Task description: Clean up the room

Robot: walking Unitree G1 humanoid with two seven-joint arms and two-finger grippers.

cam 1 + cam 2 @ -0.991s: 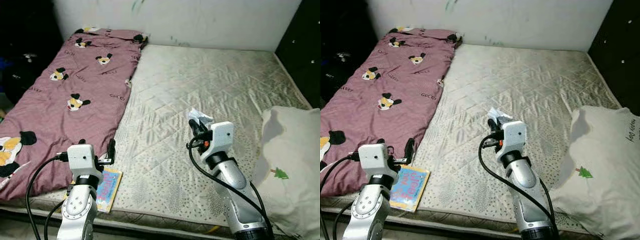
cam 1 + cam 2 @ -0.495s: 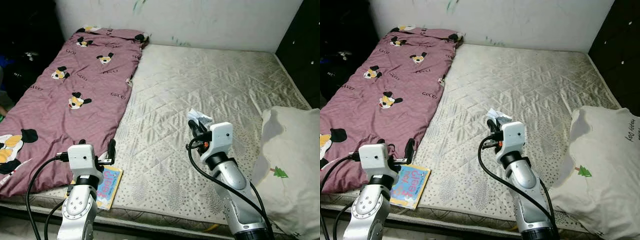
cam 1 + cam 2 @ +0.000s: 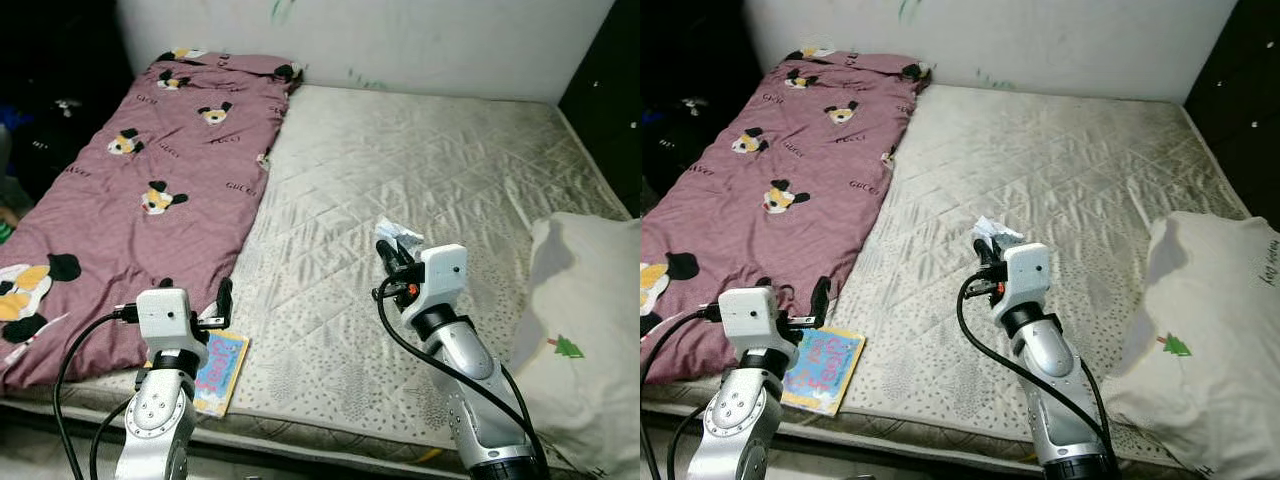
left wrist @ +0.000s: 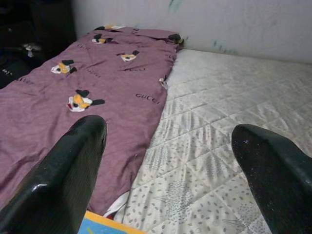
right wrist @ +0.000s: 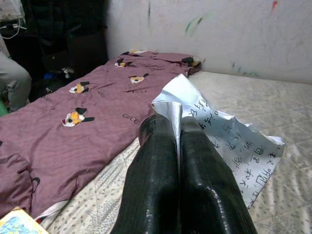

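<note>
Camera view has shifted slightly; both arms hold their earlier poses over the mattress (image 3: 420, 170).
Right gripper (image 5: 178, 127) is clenched on 1 crumpled handwritten paper; left gripper (image 4: 170, 141), released, hovers nearest the children's book (image 3: 218, 370) lying just below it at the mattress edge.

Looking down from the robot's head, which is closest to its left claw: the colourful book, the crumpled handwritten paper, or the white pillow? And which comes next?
From the left gripper:
1. Colourful book, just under it at the mattress's near edge.
2. Crumpled handwritten paper, mid-mattress, pinched in the right gripper.
3. White pillow, far across on the robot's right.
</note>
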